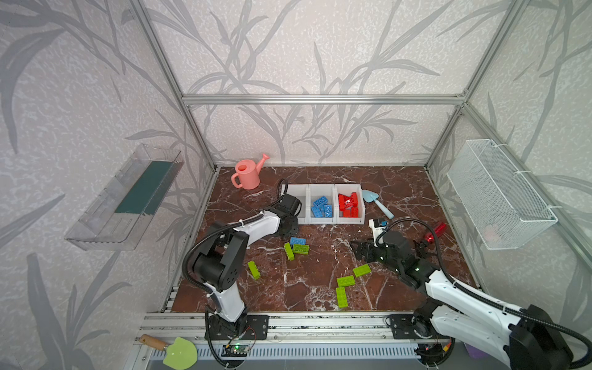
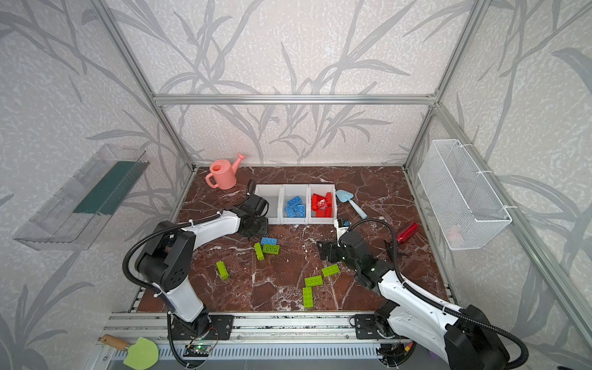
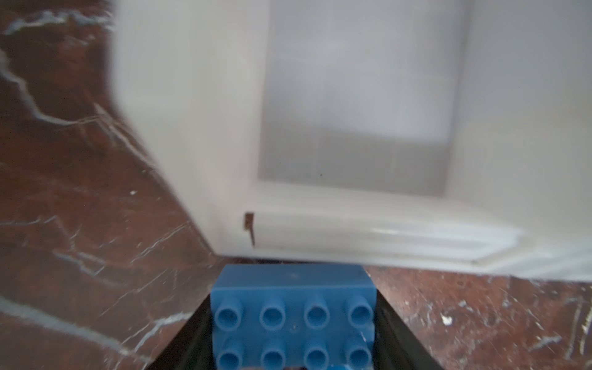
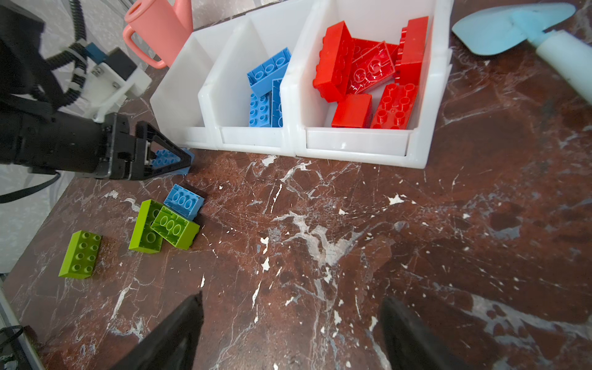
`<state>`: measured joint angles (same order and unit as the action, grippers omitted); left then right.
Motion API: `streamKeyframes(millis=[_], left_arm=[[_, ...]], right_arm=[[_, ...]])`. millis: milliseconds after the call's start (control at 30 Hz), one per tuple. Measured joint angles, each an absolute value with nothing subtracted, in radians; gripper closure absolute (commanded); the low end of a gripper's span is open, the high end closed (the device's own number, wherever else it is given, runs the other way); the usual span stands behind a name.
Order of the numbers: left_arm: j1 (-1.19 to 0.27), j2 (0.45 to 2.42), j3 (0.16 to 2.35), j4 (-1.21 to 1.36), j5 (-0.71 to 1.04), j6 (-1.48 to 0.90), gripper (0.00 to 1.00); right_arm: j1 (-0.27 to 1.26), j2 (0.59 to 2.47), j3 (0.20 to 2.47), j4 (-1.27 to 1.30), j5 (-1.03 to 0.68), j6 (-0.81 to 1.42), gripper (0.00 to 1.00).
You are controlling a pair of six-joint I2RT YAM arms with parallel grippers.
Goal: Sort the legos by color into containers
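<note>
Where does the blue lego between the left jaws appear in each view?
Top view: hidden beneath the left gripper.
Top view: hidden beneath the left gripper.
Left wrist: blue lego, between the jaws, before the empty white bin.
Right wrist: blue lego, between the jaws, before that bin.
Shared landmark: the empty white bin.

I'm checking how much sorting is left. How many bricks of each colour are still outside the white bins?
Green bricks: 6
Blue bricks: 2, one loose, plus the held blue brick between the jaws of the left gripper
Red bricks: 0, all in a bin
Total: 8
</note>
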<state>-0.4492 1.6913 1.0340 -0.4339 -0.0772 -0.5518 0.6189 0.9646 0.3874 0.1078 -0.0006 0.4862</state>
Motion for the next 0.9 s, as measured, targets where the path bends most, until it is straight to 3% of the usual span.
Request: streamKeyframes(millis=[200, 400, 900], left_arm=[[-0.476, 1.513, 1.060, -0.528, -0.073, -0.550, 0.56], [-0.531, 1.520, 1.238, -0.614, -0.062, -0.521, 0.56], [-0.561, 1.970, 1.802, -0.714, 0.007, -0.446, 0.57]], right_arm=[[0.619, 0.961, 0.387, 0.108, -0.002, 0.491, 0.13], [0.619, 0.961, 0.384, 0.111, -0.002, 0.498, 0.13], [0.619, 0.952, 0.379, 0.114, -0.002, 0.504, 0.13]])
